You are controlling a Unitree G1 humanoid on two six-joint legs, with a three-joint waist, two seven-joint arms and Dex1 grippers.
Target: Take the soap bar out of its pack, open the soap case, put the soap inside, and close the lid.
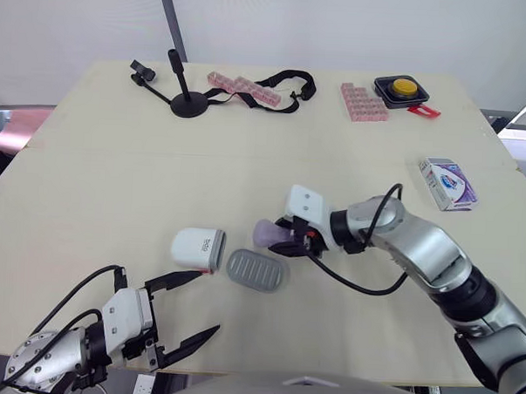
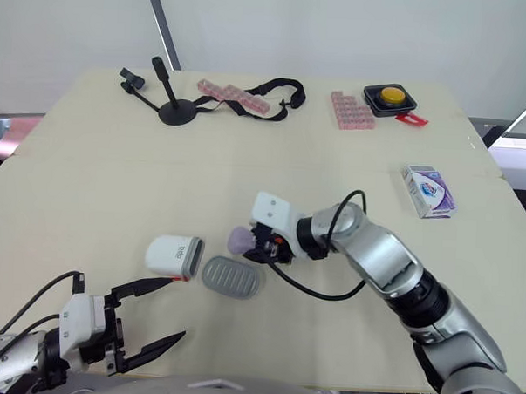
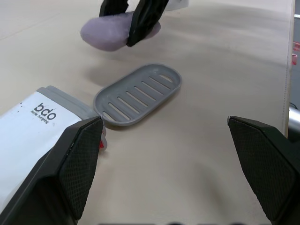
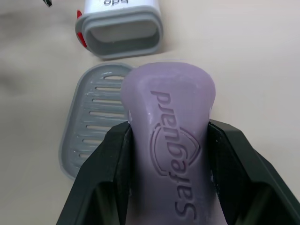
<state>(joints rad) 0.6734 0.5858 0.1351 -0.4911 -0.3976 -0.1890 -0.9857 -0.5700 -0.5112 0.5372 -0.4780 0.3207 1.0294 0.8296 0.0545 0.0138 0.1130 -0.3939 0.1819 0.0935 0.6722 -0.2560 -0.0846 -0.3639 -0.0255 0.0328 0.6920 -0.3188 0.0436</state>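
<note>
Head stereo pair above table [image 1: 116, 156]; wrist cameras close, both on grey tray [image 3: 138, 95]

L gripper [image 1: 208, 301] is in the lower left of the frame, its two black fingers spread wide apart, tips pointing to the right. L wrist sits low, near the bottom edge. R arm [image 1: 435, 257] reaches from lower right to the centre, forearm slanting up-left. R gripper [image 1: 285, 242] is clamped on both sides of the soap bar [image 1: 264, 234], tips pointing left.

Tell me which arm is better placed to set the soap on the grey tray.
Right. Its fingers grip the purple soap close to the grey tray; the left fingers are open and empty, by the white case.
</note>
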